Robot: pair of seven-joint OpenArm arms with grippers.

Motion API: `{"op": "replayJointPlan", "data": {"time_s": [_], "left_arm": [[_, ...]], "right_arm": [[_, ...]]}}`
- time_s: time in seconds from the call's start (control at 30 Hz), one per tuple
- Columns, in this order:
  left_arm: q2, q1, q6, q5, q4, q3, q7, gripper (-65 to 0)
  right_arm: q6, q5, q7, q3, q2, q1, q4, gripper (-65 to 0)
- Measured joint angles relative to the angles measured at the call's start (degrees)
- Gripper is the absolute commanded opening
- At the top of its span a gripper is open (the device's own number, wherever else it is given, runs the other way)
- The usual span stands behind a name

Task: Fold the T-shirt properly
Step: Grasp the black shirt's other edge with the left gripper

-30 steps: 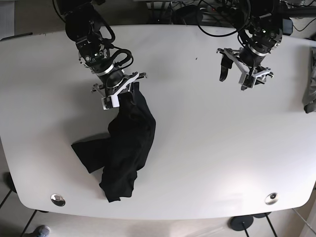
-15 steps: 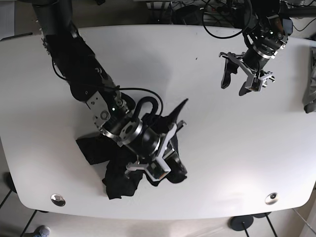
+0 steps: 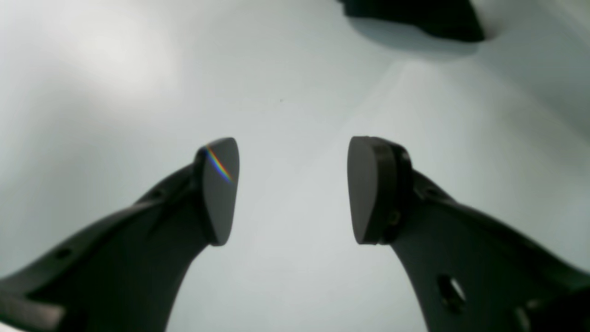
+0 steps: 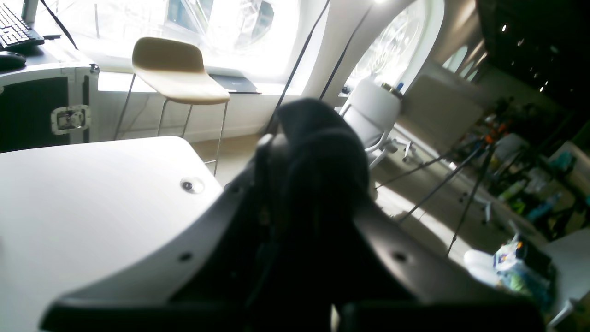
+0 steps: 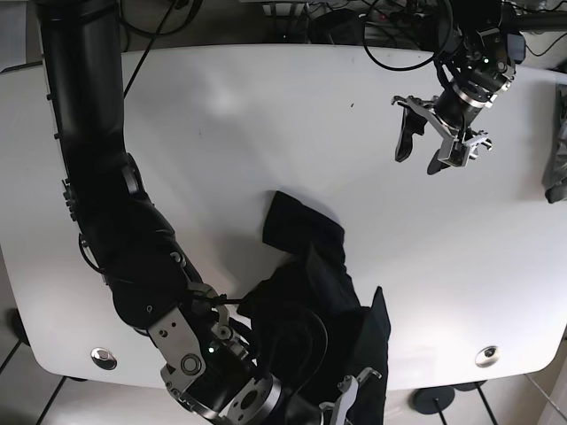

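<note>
gripping black t-shirt (image 5: 310,283), right claw (image 4: 318,152); grey cloth (image 5: 558,150) at table (image 5: 266,115) edge

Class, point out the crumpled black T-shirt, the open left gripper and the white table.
Crumpled black T-shirt (image 5: 306,266), base view, upper fold.
Left gripper (image 5: 431,146), base view, between fingertips.
White table (image 5: 266,115), base view, bare top.

From my right wrist feed I see bright windows (image 4: 230,27) across the top, washing out the upper left. A tan stool (image 4: 177,74) stands under them, a white chair (image 4: 373,115) to its right, tripods (image 4: 465,184) and clutter at far right. The white table (image 4: 69,193) fills the lower left; a keyboard (image 4: 16,23) sits in the top-left corner.
</note>
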State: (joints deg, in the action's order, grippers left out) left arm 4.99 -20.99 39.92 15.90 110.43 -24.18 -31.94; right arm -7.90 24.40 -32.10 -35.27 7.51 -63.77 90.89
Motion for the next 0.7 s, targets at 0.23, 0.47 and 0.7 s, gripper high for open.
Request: {"op": "replayJointPlan", "data": {"time_s": [0.23,0.47,0.7], "left_arm": [[-0.28,6.25,-0.04,-0.13,-9.18,0.20,0.11,-31.1],[0.04,14.62,-2.58,0.63,-17.11,3.98,0.31,-15.6],[0.00,20.87,-8.26,-0.11,-24.35,15.39,1.31,-14.7]], "right_arm": [[-1.97,0.42,0.26,-0.04,-0.31,-5.90,-1.81,-63.1],[-2.21,0.37,0.31,-0.07,0.46,-3.61,-1.86,-63.1],[-2.21,-0.22,0.28,5.57,0.92,-1.16,-1.86,-62.9]]}}
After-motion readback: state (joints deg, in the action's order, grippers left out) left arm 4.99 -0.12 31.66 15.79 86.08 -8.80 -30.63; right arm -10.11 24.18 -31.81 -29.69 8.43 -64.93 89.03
